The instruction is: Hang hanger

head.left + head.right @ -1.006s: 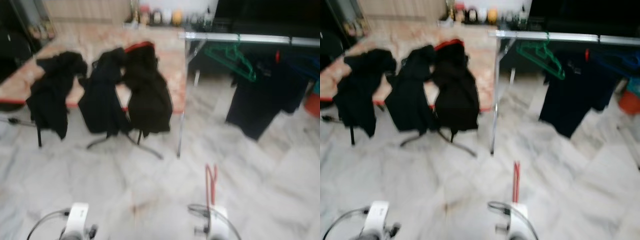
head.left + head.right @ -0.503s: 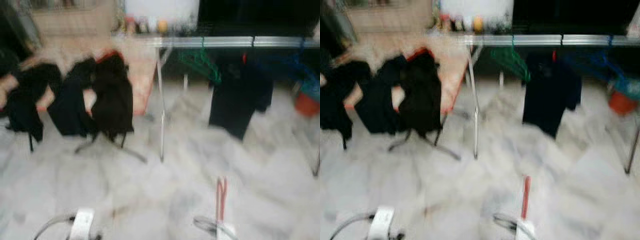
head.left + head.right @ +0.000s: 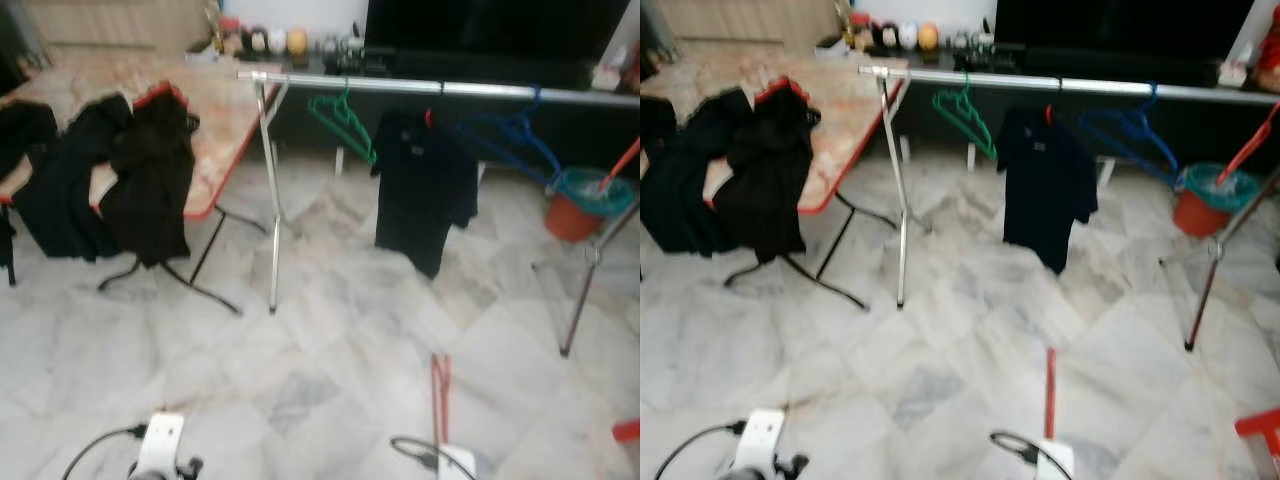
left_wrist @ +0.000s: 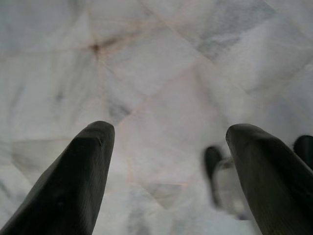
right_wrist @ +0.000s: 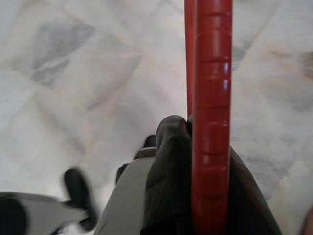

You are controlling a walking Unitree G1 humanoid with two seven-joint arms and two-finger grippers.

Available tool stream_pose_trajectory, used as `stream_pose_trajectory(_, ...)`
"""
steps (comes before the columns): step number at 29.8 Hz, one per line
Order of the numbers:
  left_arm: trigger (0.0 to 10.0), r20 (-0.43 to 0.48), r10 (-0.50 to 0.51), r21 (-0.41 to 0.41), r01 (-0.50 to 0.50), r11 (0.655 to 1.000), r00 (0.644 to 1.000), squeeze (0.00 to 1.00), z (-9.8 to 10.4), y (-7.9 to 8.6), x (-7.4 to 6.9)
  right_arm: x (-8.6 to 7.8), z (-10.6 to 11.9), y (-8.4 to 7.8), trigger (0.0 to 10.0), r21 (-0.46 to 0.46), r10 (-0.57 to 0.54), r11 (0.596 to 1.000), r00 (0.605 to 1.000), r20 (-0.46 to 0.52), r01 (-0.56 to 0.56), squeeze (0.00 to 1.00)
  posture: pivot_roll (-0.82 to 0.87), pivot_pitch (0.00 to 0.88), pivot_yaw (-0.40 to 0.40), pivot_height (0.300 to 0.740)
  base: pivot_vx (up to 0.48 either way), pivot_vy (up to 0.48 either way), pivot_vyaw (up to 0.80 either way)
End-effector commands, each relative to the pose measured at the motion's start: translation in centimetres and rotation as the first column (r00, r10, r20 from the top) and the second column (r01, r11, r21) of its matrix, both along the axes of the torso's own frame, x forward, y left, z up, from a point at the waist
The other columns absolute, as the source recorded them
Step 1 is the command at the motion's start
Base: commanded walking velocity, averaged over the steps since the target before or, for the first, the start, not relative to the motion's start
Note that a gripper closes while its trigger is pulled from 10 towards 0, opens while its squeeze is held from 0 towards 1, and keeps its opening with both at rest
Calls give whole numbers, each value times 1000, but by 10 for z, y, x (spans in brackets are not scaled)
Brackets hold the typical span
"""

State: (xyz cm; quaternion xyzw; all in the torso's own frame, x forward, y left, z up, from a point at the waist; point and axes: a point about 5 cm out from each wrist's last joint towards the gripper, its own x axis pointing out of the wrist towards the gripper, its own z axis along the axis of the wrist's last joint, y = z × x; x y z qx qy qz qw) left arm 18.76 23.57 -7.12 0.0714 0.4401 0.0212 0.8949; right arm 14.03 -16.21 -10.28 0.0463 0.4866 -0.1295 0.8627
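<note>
Landmark: silver clothes rail (image 3: 420,88), set on thin metal legs over a pale marble floor (image 3: 330,350).

- Red hanger (image 5: 211,112): held upright in the right gripper (image 5: 195,147), whose black fingers (image 5: 168,161) are clamped against its ribbed bar. It stands low and well short of the rail, over the floor; it also appears as a thin red strip (image 3: 440,385) in the head view.
- Left gripper (image 4: 168,171): fingers spread wide, holding nothing, hanging over the floor, well short of the rail.
- Green hanger (image 3: 343,122): hooked on the rail near its left end, bare.
- Dark shirt (image 3: 422,190): hanging from the rail at mid-length.
- Blue hanger (image 3: 512,137): on the rail, right of the shirt.
- Orange bucket (image 3: 582,205): on the floor below the rail's right part.
- Table (image 3: 225,120): left of the rail, red-edged, draped with dark garments (image 3: 150,180).
</note>
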Motion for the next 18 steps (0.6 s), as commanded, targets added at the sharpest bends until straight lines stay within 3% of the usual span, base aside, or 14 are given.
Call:
stream_pose_trajectory(1,10000,-41,11,-1,-11,1000,999,0,-5,4,-11,-5,-2,6,10000,21,-11,1000,1000,-20,11,0,12,0,19,740,0,0,0)
stream_pose_trajectory(12,10000,-36,20,-33,-21,999,999,0,-7,-3,-13,-8,-3,4,10000,26,-11,1000,1000,-25,11,0,1,0,22,740,0,0,0)
stream_pose_trajectory(18,10000,-38,16,-30,-17,999,999,0,-8,-3,-14,-7,-3,4,10000,26,-15,1000,1000,-21,16,0,-1,0,26,740,286,0,0)
